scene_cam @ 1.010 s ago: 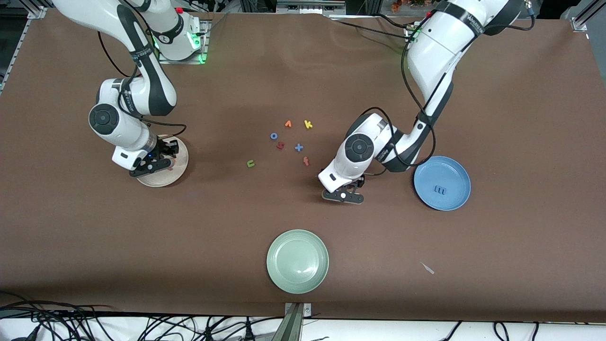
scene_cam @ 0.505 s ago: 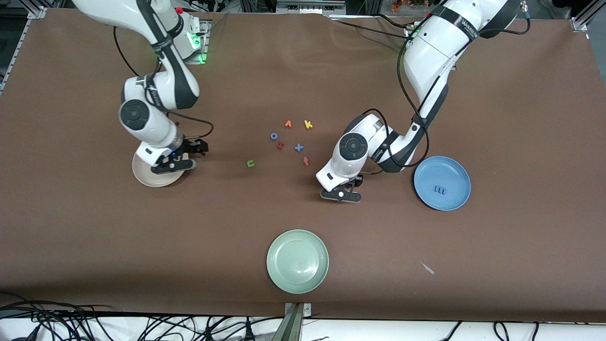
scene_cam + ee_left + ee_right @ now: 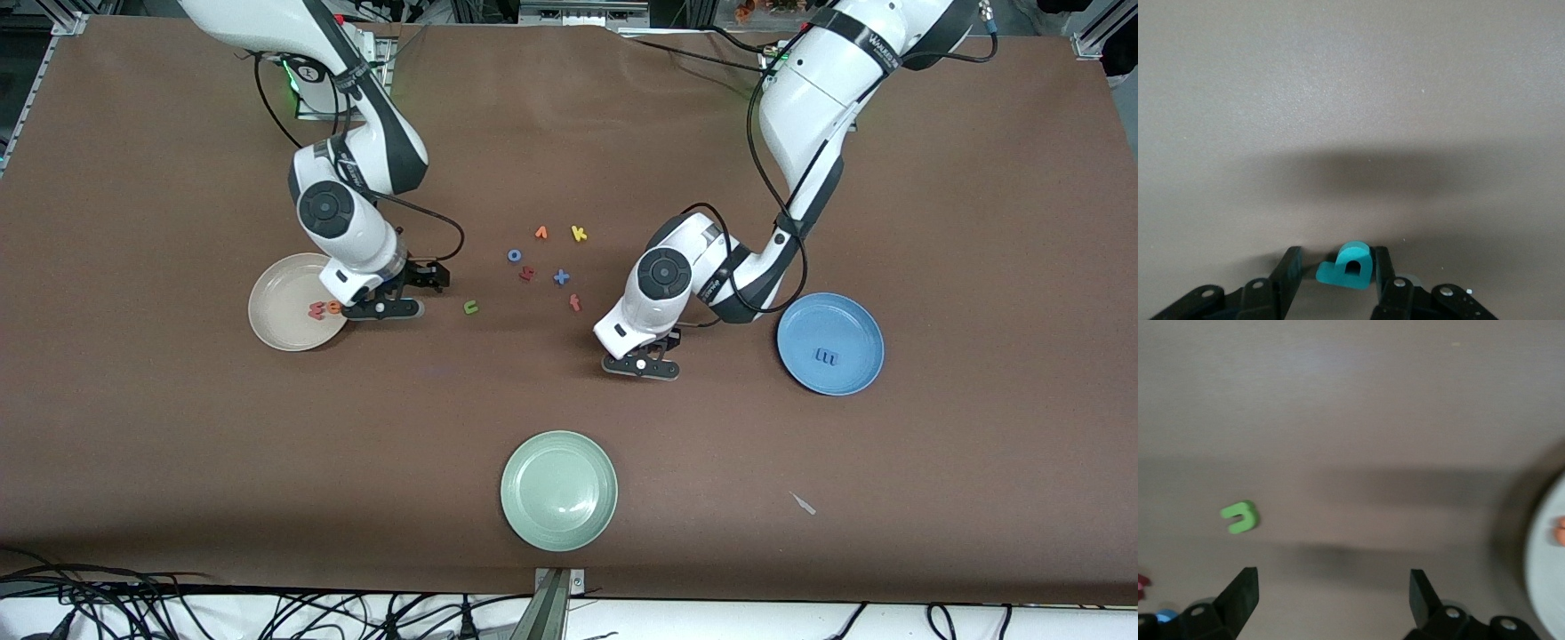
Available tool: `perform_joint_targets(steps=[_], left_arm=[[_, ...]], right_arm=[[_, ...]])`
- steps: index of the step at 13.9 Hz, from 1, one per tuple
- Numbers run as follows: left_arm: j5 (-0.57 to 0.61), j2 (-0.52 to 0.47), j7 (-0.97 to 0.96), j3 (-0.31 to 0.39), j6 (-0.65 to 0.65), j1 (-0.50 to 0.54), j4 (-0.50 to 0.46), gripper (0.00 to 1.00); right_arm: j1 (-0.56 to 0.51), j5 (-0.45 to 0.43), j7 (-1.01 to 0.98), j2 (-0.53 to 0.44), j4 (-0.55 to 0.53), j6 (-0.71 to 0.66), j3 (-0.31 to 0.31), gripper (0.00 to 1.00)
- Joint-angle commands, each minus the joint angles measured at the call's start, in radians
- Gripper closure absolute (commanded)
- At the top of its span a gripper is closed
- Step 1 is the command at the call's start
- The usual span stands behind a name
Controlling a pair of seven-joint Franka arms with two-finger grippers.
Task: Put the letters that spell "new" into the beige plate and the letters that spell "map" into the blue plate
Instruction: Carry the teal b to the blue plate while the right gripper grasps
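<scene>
front view: round cream-beige plate (image 3: 289, 302) toward the right arm's end holds the pinkish-red foam w (image 3: 316, 311) and orange foam e (image 3: 334, 308); right gripper (image 3: 384, 308) is just beside its rim. green foam n (image 3: 471, 308) lies on the brown table (image 3: 569, 133). dark blue foam m (image 3: 827, 357) sits in the round sky-blue plate (image 3: 853, 320).

left wrist view: left gripper (image 3: 1333, 273) low over the table, fingers around the teal foam p (image 3: 1346, 267), one touching it.

right wrist view: fingers (image 3: 1239, 595) spread wide, nothing between.
</scene>
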Motion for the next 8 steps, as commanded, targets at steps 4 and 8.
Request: perform_joint_targets(steps=[4, 8], left_arm=[[0.026, -0.038, -0.011, -0.004, -0.009, 0.016, -0.026, 0.88], [0.022, -0.085, -0.01, -0.008, -0.073, 0.032, 0.003, 0.87]], right_arm=[[0.073, -0.01, 0.006, 0.115, 0.119, 0.003, 0.01, 0.0], [0.1, -0.075, -0.014, 0.143, 0.147, 0.012, 0.01, 0.0]])
